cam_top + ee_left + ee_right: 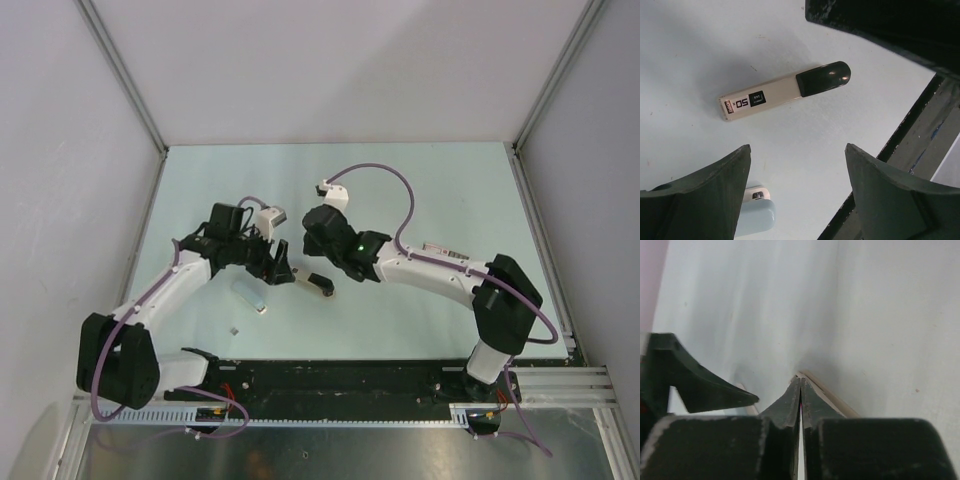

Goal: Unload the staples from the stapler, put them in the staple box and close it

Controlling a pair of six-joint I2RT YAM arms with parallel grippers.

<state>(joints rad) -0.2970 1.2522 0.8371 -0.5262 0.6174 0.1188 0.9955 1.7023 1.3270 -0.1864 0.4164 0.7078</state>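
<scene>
Left wrist view: the left end effector (pixel 797 150) is spread wide above the pale tabletop (pixel 700 50), and nothing is held between its fingers (pixel 710 190). Just beyond them the stapler (pixel 785 92) is laid flat, its black end turned toward the right end effector (pixel 800 382), whose jaws are pressed together with only a hairline slit between them. A pale blue block (pixel 757 217) is partly hidden by one left finger, near the stapler but apart from it.
</scene>
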